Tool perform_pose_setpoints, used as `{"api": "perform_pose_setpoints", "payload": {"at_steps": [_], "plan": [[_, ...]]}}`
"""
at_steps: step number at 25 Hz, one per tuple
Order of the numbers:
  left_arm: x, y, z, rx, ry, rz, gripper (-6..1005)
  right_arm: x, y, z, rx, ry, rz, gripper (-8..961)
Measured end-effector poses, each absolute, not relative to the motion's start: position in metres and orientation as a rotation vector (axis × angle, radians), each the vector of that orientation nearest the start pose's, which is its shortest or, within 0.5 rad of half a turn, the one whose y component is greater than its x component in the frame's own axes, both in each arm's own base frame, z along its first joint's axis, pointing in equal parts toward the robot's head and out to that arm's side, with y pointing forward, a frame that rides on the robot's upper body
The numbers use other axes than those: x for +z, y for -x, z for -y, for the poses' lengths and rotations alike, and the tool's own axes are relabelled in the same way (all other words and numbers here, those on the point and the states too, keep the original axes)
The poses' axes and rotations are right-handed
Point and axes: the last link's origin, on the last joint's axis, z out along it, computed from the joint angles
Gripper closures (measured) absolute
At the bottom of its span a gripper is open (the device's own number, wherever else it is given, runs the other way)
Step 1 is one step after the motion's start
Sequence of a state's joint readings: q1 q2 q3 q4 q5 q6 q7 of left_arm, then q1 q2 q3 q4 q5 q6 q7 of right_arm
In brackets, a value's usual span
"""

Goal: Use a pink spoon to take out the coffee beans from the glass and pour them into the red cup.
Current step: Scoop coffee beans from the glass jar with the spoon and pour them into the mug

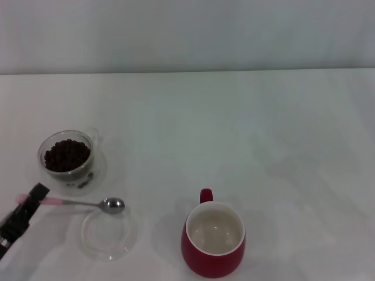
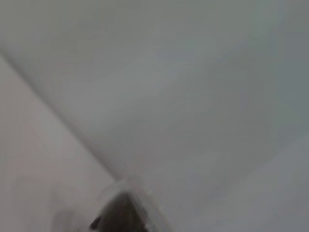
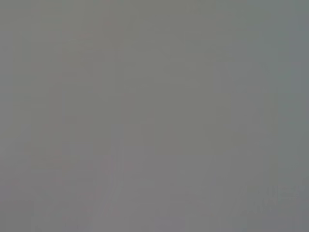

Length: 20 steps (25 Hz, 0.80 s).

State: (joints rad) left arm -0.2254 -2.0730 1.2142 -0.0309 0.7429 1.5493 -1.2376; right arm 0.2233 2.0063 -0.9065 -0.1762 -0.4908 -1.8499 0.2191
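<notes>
my left gripper point(image 1: 28, 206) sits at the near left edge of the white table point(image 1: 246, 129), its dark fingers at the pale end of the pink spoon point(image 1: 88, 203). the handle tip runs in under the fingers, so i judge the spoon is pinched there, by the far end, which would leave the whole length free to reach down into a cup. the spoon lies almost level, its shiny bowl pointing toward three o'clock from my gripper and hanging over the far rim of a shallow clear glass dish point(image 1: 107, 235); whether the bowl touches that rim i cannot tell. the bowl looks bare, no bean on it.

the coffee beans point(image 1: 67, 155) are heaped dark in the glass point(image 1: 68, 158), a small clear double-walled cup with its handle turned away, standing at about one o'clock from my gripper and just beyond the spoon's handle, apart from it. the red cup point(image 1: 213, 239) stands well apart at about four o'clock from the spoon's bowl, loop handle toward the far side, white inside showing nothing dark, so i judge no beans have been moved yet.

my left wrist camera shows only pale blurred surface with a dark shape at one edge. my right gripper is out of sight, its wrist camera giving plain grey.
</notes>
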Motion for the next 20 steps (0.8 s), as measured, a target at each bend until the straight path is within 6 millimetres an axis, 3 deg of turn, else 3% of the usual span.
{"api": "perform_pose_setpoints", "payload": {"at_steps": [20], "plan": [[0.025, 0.310, -0.251, -1.577, 1.897, 1.025, 863, 0.099, -0.341, -0.233, 0.901, 1.339, 0.024, 332]]}}
